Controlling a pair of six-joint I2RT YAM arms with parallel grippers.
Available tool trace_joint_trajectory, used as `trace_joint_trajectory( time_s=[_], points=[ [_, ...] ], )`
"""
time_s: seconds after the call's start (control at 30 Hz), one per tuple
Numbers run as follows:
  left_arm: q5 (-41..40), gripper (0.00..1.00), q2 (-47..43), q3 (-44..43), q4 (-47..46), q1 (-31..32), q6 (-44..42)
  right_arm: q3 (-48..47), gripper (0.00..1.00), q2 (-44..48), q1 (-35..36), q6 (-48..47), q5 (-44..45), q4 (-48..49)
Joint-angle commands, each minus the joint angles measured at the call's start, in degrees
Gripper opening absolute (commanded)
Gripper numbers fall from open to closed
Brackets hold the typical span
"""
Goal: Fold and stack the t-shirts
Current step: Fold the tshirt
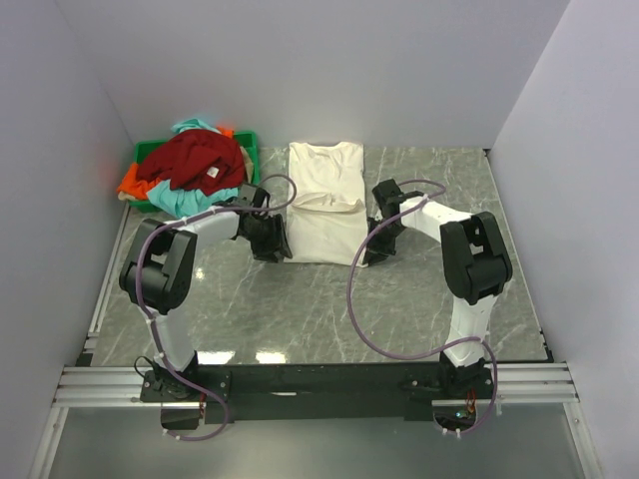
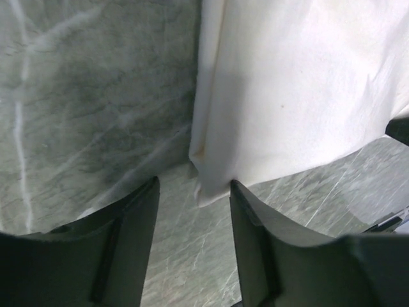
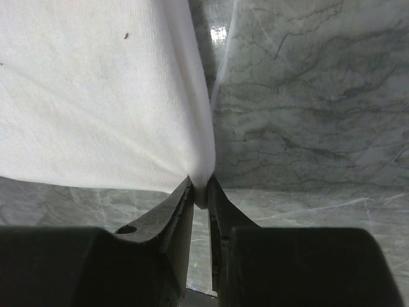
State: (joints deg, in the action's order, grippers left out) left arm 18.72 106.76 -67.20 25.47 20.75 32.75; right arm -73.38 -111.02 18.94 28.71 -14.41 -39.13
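cream tee (image 1: pixel 325 200): flat on table (image 1: pixel 300 309), centre, a bit to the far side; folded into a long narrow strip, collar end far, hem end near; bump/crease across it abt halfway.
tee near-L corner: sits betw L gripper's fingers (image 2: pixel 137 224), low on the tabletop; cloth edge just beside the finger on the tee side, no pinch visible.
tee near-R corner: pinched by R gripper's fingers (image 3: pixel 167 217); cloth gathers to a point at the tips, wrinkles fan out from there.
L gripper (image 1: pixel 272 239): jaws apart, clear gap, nothing clamped; at tee's near-L corner, close to the table surface.
R gripper (image 1: pixel 377 244): jaws closed tight on cream tee's near-R corner; only a thin slit betw tips, filled w/ cloth.
arms: both reach fwd and inward, one each side of the tee's near end.
dark red tee (image 1: pixel 195 160): crumpled, top of the pile at far L.
teal tee (image 1: pixel 185 200): under/near side of the red one; a bit also pokes out at the far side of the pile.
orange tee (image 1: pixel 133 183): L edge of pile, mostly covered.
green bin (image 1: pixel 250 145): far-L corner of table, holds the pile; only rim parts show; right beside L gripper, just L of cream tee's collar end.
table: grey marble look, pale walls on three sides.
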Motion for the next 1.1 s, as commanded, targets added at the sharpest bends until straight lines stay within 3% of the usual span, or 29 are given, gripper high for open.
trace_joint_trajectory(
  time_s=[0.0, 0.27, 0.47, 0.6, 0.8, 1.07],
  points=[
    [1.32, 0.53, -1.12, 1.11, -1.39, 1.13, 0.65, 1.75, 0.20, 2.04, 0.66, -0.06, 1.85, -0.68],
    [2.55, 0.41, 0.55, 1.46, -3.76, 1.48, 1.52, 1.93, 0.17, 2.39, 0.75, 0.12, 1.76, -0.33],
    [3.34, 0.24, 2.48, 0.23, -5.52, 1.48, 3.02, 1.93, 0.15, 2.30, 0.66, 0.21, 1.67, -0.24],
    [2.30, 0.00, 3.19, -1.00, -3.95, 1.48, 2.84, 1.06, 0.00, 2.56, 0.75, 0.03, 2.11, -0.85],
    [-2.89, 0.00, -1.10, -3.64, 1.59, 1.31, 1.44, -2.46, 0.00, 4.93, 0.66, -0.06, 4.39, -5.07],
    [-3.07, 0.00, -6.12, -3.90, 5.54, 1.31, 2.31, -5.98, 0.00, 8.54, 0.40, -0.41, 6.06, -9.81]
  ],
)
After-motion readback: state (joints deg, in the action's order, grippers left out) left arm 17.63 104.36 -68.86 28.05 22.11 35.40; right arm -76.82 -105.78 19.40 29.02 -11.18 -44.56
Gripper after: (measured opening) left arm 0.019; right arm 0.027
